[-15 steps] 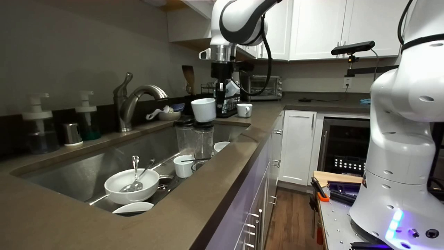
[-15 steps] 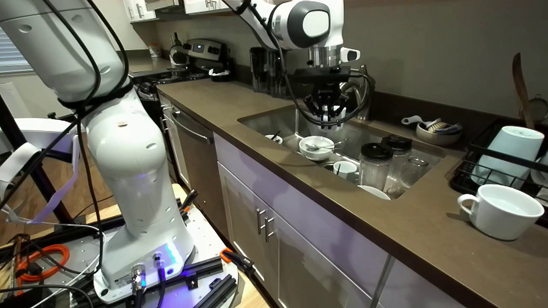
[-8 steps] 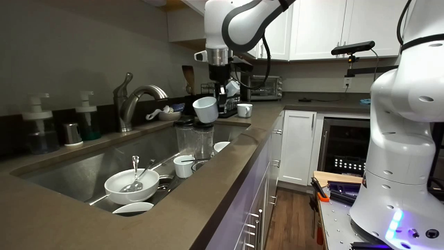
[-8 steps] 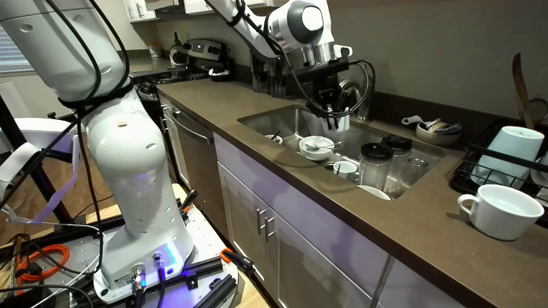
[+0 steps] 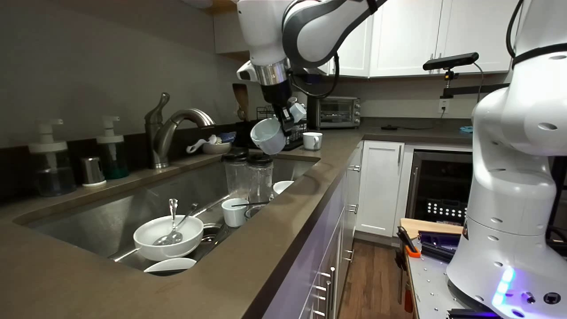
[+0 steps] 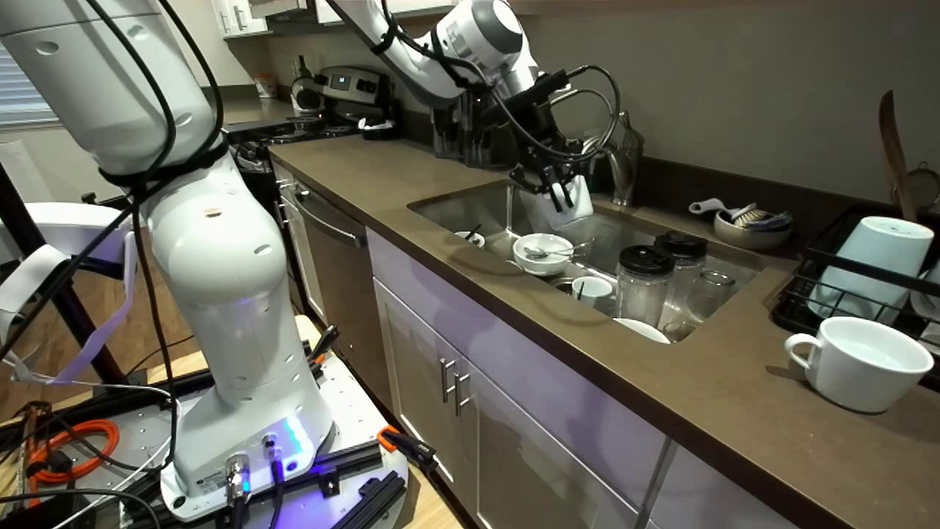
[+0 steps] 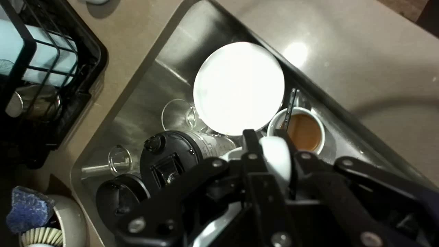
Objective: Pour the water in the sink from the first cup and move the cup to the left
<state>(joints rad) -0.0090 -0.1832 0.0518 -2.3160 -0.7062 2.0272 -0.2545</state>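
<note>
The first cup, plain white, hangs tilted in the air over the sink. In an exterior view its opening faces up and to the left, and no stream of water can be made out. It also shows tilted in an exterior view. My gripper is shut on the cup's handle in the wrist view; most of the cup's body is hidden behind the fingers there. The gripper points obliquely downward in both exterior views. The chrome faucet stands behind the sink.
In the sink are a white bowl with utensils, black-lidded jars, a white plate and a cup with brown liquid. A black dish rack and a white mug stand on the counter.
The wrist has rotated and the held cup has gone from nearly upright to clearly tilted. In an exterior view the cup has shifted slightly right. The gripper stays shut on it.
</note>
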